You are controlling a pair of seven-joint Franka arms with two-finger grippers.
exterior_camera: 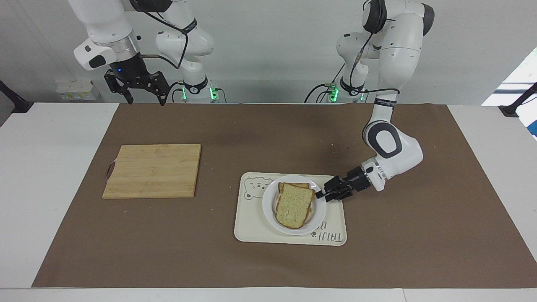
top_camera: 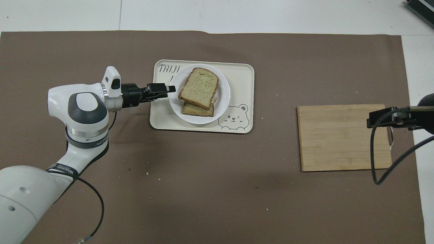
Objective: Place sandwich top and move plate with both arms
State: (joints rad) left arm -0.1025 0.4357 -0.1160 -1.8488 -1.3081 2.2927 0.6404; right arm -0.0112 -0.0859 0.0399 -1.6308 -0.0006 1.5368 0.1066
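Note:
The white plate (exterior_camera: pixel 268 214) rests on the cream bear tray (exterior_camera: pixel 260 231), at about the tray's middle. The sandwich top (exterior_camera: pixel 295 205) lies on a lower slice on the plate. My left gripper (exterior_camera: pixel 319 195) reaches in low from the left arm's end and is opening at the plate's rim. The overhead view shows the plate (top_camera: pixel 224 101), the sandwich top (top_camera: pixel 200 86), the tray (top_camera: pixel 241 73) and my left gripper (top_camera: pixel 172 89) at the rim. My right gripper (exterior_camera: pixel 144 98) waits raised and open by the table edge nearest the robots, empty; it also shows in the overhead view (top_camera: pixel 388 121).
A wooden cutting board (exterior_camera: pixel 153 170) lies on the brown mat toward the right arm's end, also in the overhead view (top_camera: pixel 342 137). Crumbs are scattered on the mat. The tray's bear drawing (exterior_camera: pixel 255 187) is beside the plate.

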